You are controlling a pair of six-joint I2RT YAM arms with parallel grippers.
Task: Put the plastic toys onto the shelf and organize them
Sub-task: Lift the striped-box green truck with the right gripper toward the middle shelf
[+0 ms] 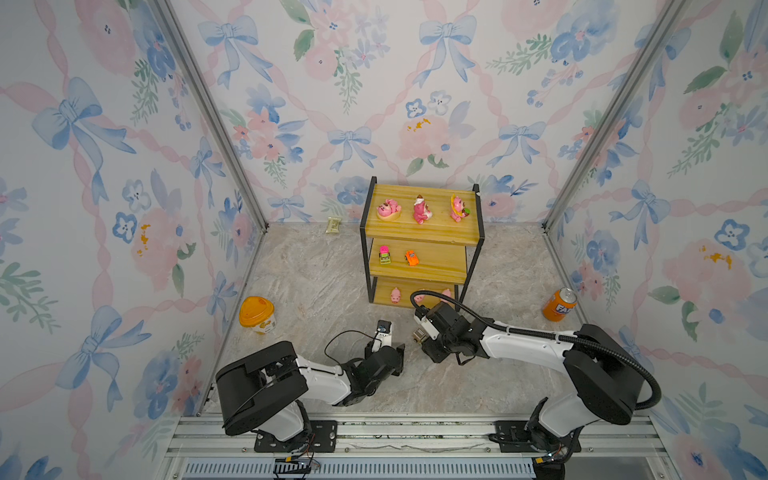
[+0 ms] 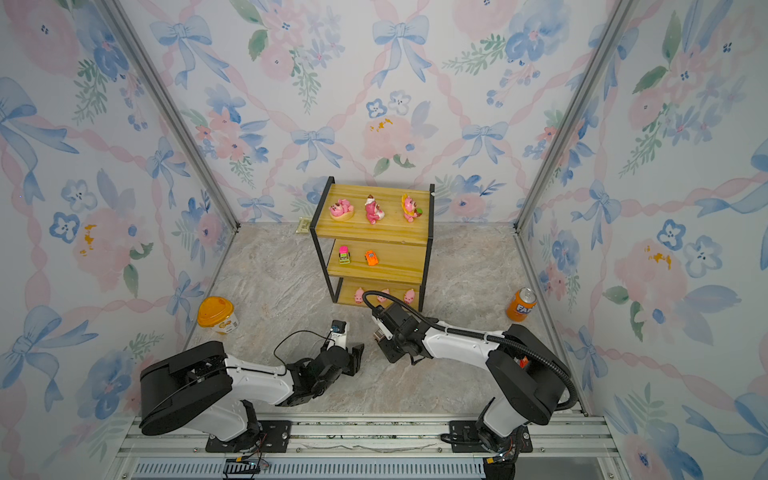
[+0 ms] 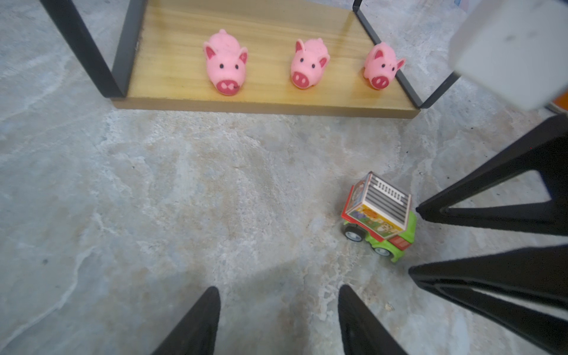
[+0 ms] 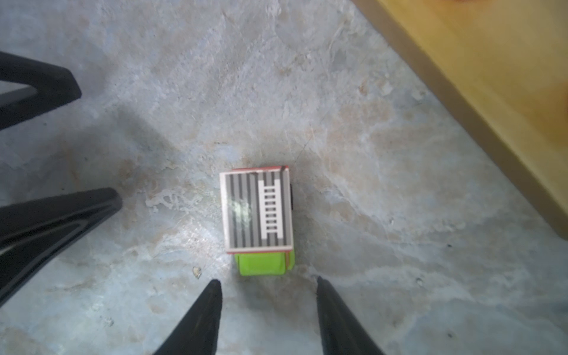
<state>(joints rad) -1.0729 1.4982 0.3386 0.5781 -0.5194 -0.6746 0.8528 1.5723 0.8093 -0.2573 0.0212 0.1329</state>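
toy truck (image 4: 258, 212) on desk (image 4: 368, 184) in front of shelf (image 1: 436, 230), R pincer (image 4: 268, 280) spread, empty, L pincer (image 3: 278, 289) spread, empty, both before shelf

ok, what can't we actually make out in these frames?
- Grey-green truck: both top views, partly hidden under the right arm's wrist.
- Middle pig: top views, partly behind that arm's cable.
- Small pale packet: top views, too small to identify.
- Shelf: right wrist view, only a blurred board corner, cut off by the edge.
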